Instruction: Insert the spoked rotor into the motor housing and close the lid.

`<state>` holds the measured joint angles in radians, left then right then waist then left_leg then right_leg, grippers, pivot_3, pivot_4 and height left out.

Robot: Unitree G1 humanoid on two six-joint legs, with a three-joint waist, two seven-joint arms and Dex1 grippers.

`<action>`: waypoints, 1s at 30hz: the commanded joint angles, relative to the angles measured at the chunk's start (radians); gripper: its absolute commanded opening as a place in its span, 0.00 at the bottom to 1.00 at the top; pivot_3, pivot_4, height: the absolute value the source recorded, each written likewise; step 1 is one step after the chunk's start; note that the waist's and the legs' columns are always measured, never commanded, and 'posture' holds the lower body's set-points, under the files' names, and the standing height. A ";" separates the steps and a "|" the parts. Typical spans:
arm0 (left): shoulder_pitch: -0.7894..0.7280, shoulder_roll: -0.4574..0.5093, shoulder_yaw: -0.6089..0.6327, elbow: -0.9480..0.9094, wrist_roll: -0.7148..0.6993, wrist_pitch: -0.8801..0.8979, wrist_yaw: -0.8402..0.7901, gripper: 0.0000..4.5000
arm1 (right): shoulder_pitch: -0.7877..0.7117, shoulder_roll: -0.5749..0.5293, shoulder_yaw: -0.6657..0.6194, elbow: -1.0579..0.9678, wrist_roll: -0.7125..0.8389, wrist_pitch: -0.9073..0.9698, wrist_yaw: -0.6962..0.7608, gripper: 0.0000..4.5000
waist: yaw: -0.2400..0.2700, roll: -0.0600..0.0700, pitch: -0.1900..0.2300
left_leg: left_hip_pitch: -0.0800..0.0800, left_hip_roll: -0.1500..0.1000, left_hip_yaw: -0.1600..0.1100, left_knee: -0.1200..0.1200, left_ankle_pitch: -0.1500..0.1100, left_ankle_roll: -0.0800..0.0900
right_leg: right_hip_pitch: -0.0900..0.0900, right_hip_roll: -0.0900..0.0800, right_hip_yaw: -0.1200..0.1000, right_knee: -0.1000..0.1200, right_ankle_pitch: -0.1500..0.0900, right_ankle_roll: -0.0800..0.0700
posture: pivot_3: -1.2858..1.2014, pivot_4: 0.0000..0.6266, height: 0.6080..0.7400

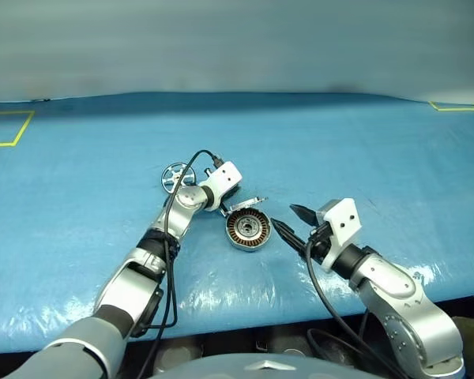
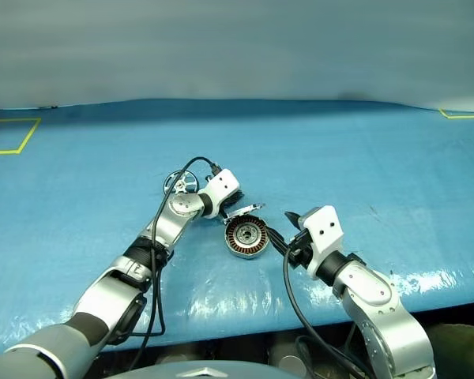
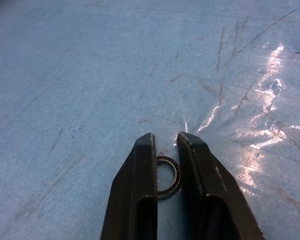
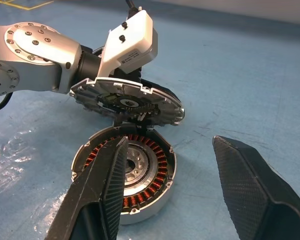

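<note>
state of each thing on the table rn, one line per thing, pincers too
motor housing: flat on the table, open, windings exposed, no rotor inside
lid: raised, hinged up at the housing's far edge
spoked rotor: on the table behind the left arm, not inserted
small ring: on the table, between the left fingers
left pincer: shut on small ring
right pincer: open, empty, near the housing

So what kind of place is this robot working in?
Probably a robotics test bench rather than a factory line: a wide table under a glossy blue plastic sheet, yellow tape squares marking zones on it, and one opened round silver-grey motor housing with copper windings laid out with other parts.
</note>
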<state>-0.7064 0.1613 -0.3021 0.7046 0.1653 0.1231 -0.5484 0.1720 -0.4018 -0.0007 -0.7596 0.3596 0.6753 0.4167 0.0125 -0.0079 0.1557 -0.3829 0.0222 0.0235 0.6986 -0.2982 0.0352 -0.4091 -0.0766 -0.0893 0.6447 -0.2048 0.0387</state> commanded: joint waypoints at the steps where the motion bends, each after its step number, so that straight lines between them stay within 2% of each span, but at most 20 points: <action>1: 0.028 0.028 0.000 0.029 0.023 0.047 0.005 0.07 | -0.012 -0.009 0.005 -0.020 0.005 -0.018 0.002 0.63 | 0.000 0.000 0.000 | 0.000 0.000 0.000 0.000 0.000 0.000 | 0.000 0.000 0.000 0.000 0.000 0.000 | 0.52 0.24 1.00; 7: 0.089 0.050 0.067 -0.071 -0.054 -0.041 -0.035 0.07 | -0.026 -0.011 0.005 -0.020 0.016 -0.025 0.008 0.63 | -0.007 0.000 0.000 | 0.000 0.003 0.002 -0.001 0.000 0.000 | -0.001 0.000 0.002 0.000 0.000 0.000 | 0.52 0.24 1.00; 11: 0.154 0.076 0.113 -0.189 -0.151 -0.084 -0.144 0.07 | -0.037 -0.013 0.004 -0.016 0.020 -0.025 0.010 0.63 | -0.006 0.000 0.000 | 0.000 0.004 0.003 -0.002 0.000 0.000 | -0.002 0.000 0.002 0.000 0.000 -0.001 | 0.52 0.24 1.00; 19: 0.249 0.135 0.184 -0.361 -0.281 -0.042 -0.243 0.07 | -0.061 -0.025 0.030 0.008 0.010 -0.028 0.025 0.63 | 0.003 0.000 0.000 | -0.002 0.003 0.003 -0.002 -0.001 0.001 | -0.004 0.000 0.003 -0.001 0.002 -0.003 | 0.52 0.24 1.00; 23: 0.277 0.151 0.191 -0.402 -0.278 -0.045 -0.228 0.07 | -0.074 -0.029 0.035 0.023 0.009 -0.033 0.029 0.63 | 0.003 0.000 0.000 | -0.002 0.003 0.004 -0.002 -0.001 0.001 | -0.004 0.000 0.003 -0.002 0.002 -0.003 | 0.52 0.24 1.00; 30: 0.394 0.187 0.220 -0.593 -0.333 -0.153 -0.259 0.07 | -0.076 -0.035 0.029 0.019 0.021 -0.044 0.046 0.63 | 0.002 0.000 0.000 | -0.002 0.004 0.005 -0.002 -0.001 0.002 | -0.005 0.000 0.004 -0.002 0.002 -0.004 | 0.52 0.24 1.00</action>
<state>-0.3204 0.3334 -0.1162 0.1906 -0.1401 0.0159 -0.7983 0.0990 -0.4316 0.0406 -0.7119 0.3646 0.6587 0.4558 0.0141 -0.0077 0.1562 -0.3851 0.0262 0.0285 0.6963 -0.2994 0.0368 -0.4137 -0.0766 -0.0855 0.6430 -0.2023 0.0336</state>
